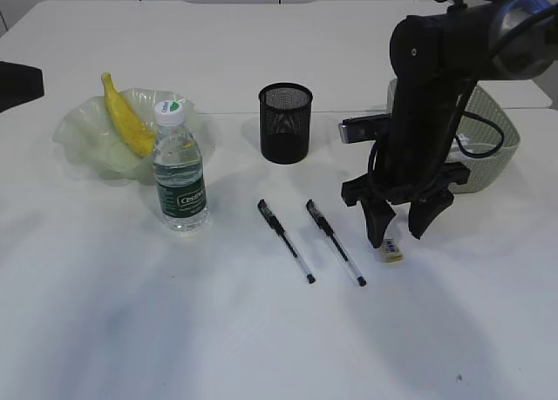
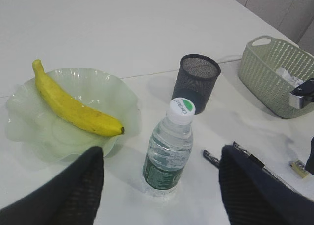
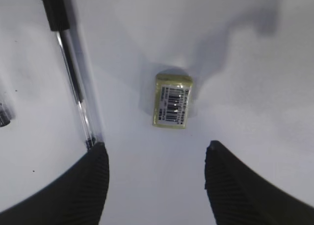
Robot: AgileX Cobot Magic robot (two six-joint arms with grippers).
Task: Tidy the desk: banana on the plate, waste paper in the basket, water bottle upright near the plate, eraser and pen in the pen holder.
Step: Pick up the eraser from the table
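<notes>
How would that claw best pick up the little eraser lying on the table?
From straight above. The eraser lies flat, barcode up, so only its side faces are free. The open right gripper should pinch its two long sides, keeping clear of the pen beside it.

A barcode marks the eraser (image 3: 172, 106); the bottle (image 1: 180, 173) label's print looks illegible.

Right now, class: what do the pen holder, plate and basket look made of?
Pen holder: likely black metal mesh, see-through weave, matte.
Plate: translucent pale green plastic or glass, glossy, ruffled rim.
Basket: grey-green plastic, probably moulded, perforated walls, dull sheen.
</notes>
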